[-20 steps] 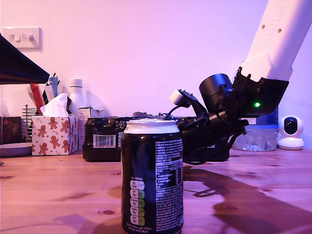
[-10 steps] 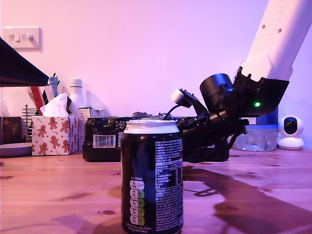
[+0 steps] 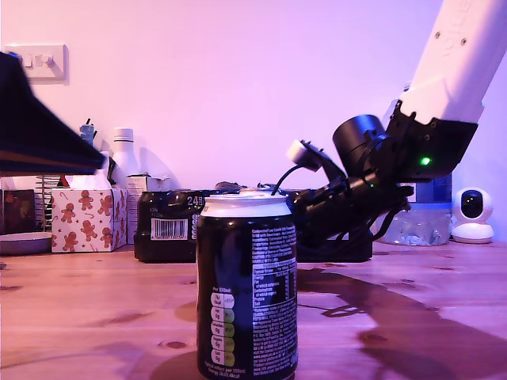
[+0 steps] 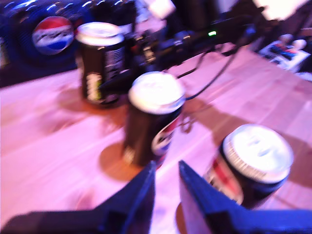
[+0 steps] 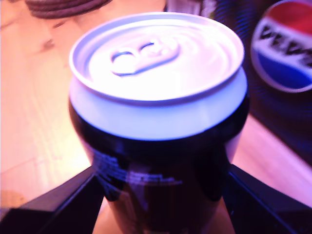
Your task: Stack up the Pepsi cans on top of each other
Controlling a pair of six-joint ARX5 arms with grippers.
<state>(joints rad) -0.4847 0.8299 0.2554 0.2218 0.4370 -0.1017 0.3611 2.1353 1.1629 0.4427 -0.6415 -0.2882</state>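
My second tool (image 5: 163,195) is straddling one Pepsi can (image 5: 156,97), fingers (image 5: 73,200) pressing both sides of the body low down; it looks clamped. In the exterior view that arm is coming in from the upper right, w/ the held can mostly hidden behind the front can (image 3: 247,285), just before the 24-pack (image 3: 166,226). The can is standing upright on the desk (image 3: 412,317), long axis vertical. My first tool (image 4: 165,170) is hovering w/ jaws narrow, holding nothing. Two more upright cans are sitting just ahead: middle can (image 4: 153,117) and near can (image 4: 253,163). Judging: lift straight up, then across onto the middle can's lid.
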